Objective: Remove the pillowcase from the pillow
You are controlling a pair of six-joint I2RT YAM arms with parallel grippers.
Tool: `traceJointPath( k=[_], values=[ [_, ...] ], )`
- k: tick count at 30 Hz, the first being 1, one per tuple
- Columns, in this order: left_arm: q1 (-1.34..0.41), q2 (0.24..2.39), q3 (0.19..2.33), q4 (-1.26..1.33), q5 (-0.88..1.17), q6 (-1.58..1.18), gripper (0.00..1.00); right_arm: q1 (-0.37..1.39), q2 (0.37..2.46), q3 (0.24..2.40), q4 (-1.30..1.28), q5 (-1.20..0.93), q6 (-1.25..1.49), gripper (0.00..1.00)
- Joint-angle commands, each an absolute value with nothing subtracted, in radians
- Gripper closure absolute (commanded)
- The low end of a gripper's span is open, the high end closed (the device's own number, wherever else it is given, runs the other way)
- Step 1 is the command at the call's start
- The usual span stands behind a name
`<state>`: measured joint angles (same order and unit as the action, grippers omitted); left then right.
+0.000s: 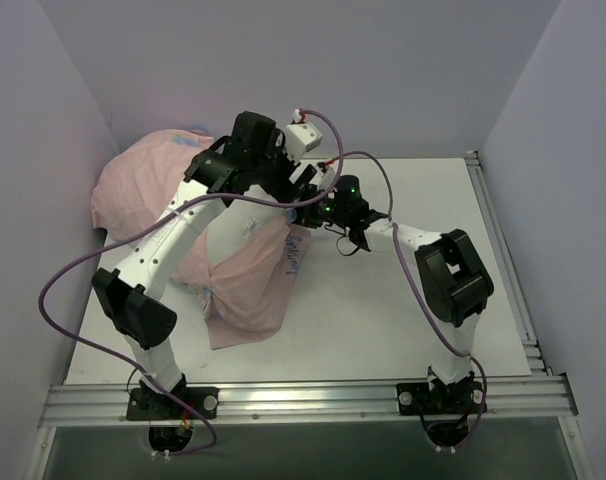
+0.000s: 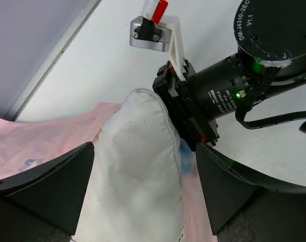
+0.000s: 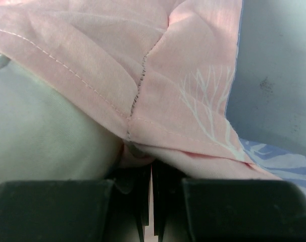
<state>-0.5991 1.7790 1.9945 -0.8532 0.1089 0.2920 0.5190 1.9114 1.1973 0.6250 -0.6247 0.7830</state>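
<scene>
**Pillowcase inside-out on the bench, right fingers clamped on its hem**

Count: 1 pillowcase, 1 pillow, 2 arms, 2 purple cables (image 1: pixel 58 275), 1 white bench (image 1: pixel 413 300), enclosed by plain lilac-grey walls (image 1: pixel 283 60).

Pillowcase (image 1: pixel 143 185): thin woven cloth with its pale pink reverse outward. It lies loosely bunched and creased on the left half of the bench, from the back-left corner down toward the centre. In the right wrist view the cloth (image 3: pixel 158 75) shows a stitched hem, a seam of dotted thread and a white branching print. A strip of blue printed face (image 3: pixel 284 161) peeks out at lower right.

Pillow (image 2: pixel 138 171): plump, plain white and slightly smudged, with a rounded corner that stands out of the pink cloth. A small blue tab (image 2: pixel 185 151) sits at that corner. The rest of the pillow is covered or hidden under the arms in the top view.

Left fingers (image 2: pixel 57 191): black, wedge-shaped and spread wide apart. They sit on either side of the pillow corner without gripping it.

Right fingers (image 3: pixel 234 206): black, blocky and pressed together. A fold of the pink hem is pinched in the slit between them. I cannot tell whether the pillow corner is caught as well. In the left wrist view this gripper sits right against the pillow corner by the blue tab.

Both arms meet over the middle of the bench.
</scene>
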Motion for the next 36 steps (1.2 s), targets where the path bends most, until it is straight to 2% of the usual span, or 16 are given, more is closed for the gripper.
traceJointPath(
  k=[1,6,8,9,11,12,13,15,16,17,22,27,36],
  values=[
    [-0.603,1.835,2.054,-0.888,0.069,0.325,0.10,0.535,1.867,1.269,0.661,-0.627,0.747,1.00],
    [-0.630,1.836,1.942,-0.798,0.020,0.331,0.12,0.543,1.862,1.282,0.630,-0.627,0.729,1.00],
    [-0.640,1.839,1.921,-0.770,-0.033,0.347,0.19,0.545,1.858,1.284,0.630,-0.629,0.730,1.00],
    [-0.640,1.845,1.921,-0.767,-0.038,0.350,0.26,0.545,1.856,1.282,0.630,-0.629,0.730,1.00],
    [-0.638,1.850,1.919,-0.761,-0.063,0.351,0.34,0.545,1.847,1.282,0.627,-0.632,0.729,1.00],
    [-0.640,1.856,1.921,-0.755,-0.074,0.350,0.42,0.545,1.842,1.282,0.627,-0.632,0.727,1.00],
    [-0.641,1.858,1.918,-0.749,-0.075,0.347,0.61,0.545,1.838,1.281,0.626,-0.632,0.727,1.00],
    [-0.641,1.861,1.908,-0.735,-0.081,0.345,0.79,0.545,1.832,1.279,0.627,-0.634,0.729,1.00],
    [-0.638,1.862,1.901,-0.733,-0.084,0.342,0.95,0.545,1.825,1.276,0.627,-0.634,0.730,1.00],
    [-0.638,1.861,1.896,-0.733,-0.084,0.331,0.98,0.543,1.821,1.269,0.629,-0.637,0.730,1.00],
    [-0.617,1.752,1.885,-0.677,-0.132,0.276,0.98,0.519,1.780,1.214,0.621,-0.604,0.736,1.00],
    [-0.583,1.632,2.061,-0.760,-0.120,0.262,0.98,0.442,1.773,1.115,0.670,-0.575,0.787,1.00],
    [-0.552,1.533,2.298,-0.868,-0.104,0.239,0.98,0.472,1.946,1.137,0.685,-0.564,0.819,1.00]
  ],
)
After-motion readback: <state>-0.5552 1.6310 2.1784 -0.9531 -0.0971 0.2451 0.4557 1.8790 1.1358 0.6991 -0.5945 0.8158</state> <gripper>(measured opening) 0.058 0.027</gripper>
